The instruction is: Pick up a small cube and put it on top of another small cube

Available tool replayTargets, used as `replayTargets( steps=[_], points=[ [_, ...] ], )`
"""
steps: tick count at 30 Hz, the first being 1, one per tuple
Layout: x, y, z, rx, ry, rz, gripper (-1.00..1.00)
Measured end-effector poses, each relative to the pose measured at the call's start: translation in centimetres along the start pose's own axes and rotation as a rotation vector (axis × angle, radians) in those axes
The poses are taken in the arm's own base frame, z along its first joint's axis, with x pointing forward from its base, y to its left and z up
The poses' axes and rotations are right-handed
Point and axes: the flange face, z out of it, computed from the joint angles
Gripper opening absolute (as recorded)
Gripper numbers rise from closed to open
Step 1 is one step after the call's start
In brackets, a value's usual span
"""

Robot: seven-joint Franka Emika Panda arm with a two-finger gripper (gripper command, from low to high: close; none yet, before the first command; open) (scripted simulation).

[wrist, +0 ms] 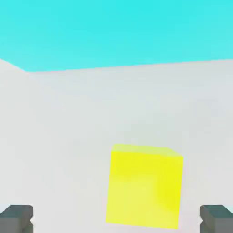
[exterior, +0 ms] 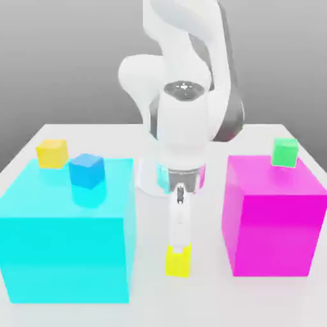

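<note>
Between the big cyan block [exterior: 67, 230] and the big magenta block [exterior: 271, 214], on the bare white desk [exterior: 153, 306], sits the small cube [exterior: 178, 260] I am after, the lemon-yellow one. I have the hand [exterior: 179, 246] lowered over it with the arm [exterior: 182, 96] folded down from behind. In the hand view the two dark fingertips [wrist: 16, 217] stand wide apart, well outside the cube's [wrist: 144, 189] faces, so the hand is open and grips nothing. I read this as the approach step of the pick: nothing lifted, nothing stacked yet.

For the next move I judge I need to sink a little further so the fingertips straddle the cube's sides, then close squarely on it. In the hand view the cube sits nearer one fingertip than the other, so a slight sideways correction looks wise before closing, else one finger may nudge it first.

For a target, I see a small orange-yellow cube [exterior: 52, 153] and a small blue cube [exterior: 86, 170] up on the cyan block, and a small green cube [exterior: 285, 152] on the magenta block.

No containers are on the desk; the big blocks merely carry the small cubes on their tops.
</note>
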Motion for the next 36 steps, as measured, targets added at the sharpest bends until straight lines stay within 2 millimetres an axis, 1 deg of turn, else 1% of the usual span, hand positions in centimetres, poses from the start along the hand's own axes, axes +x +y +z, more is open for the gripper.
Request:
replayTargets(
  steps=[8,9,14,15,16,21,26,28,31,32,34,35,36],
  points=[
    [0.0,0.2,5.1,-0.006,0.0,0.011,0.0],
    [0.2,0.2,5.8,-0.006,0.002,0.009,-1.0],
    [0.2,0.2,5.8,-0.005,0.0,0.009,-1.0],
    [0.2,0.2,6.1,-0.005,0.001,0.008,-1.0],
    [0.2,0.2,6.0,-0.004,0.001,0.009,-1.0],
    [-0.2,0.0,3.0,-0.003,-0.004,0.013,-1.0],
    [0.0,0.3,0.0,-0.002,0.003,0.003,-1.0],
    [-0.5,0.6,-0.4,0.0,0.007,-0.088,-1.0],
    [-1.6,0.5,-0.6,0.005,0.016,-0.274,-1.0],
    [-1.5,-0.2,-0.6,0.007,0.019,-0.316,-1.0],
    [-0.2,-3.5,-0.6,0.011,0.028,-0.348,-1.0],
    [-0.1,-4.2,-0.6,0.013,0.033,-0.394,-1.0],
    [-0.4,-4.4,-0.7,0.016,0.038,-0.458,-1.0]
  ],
)
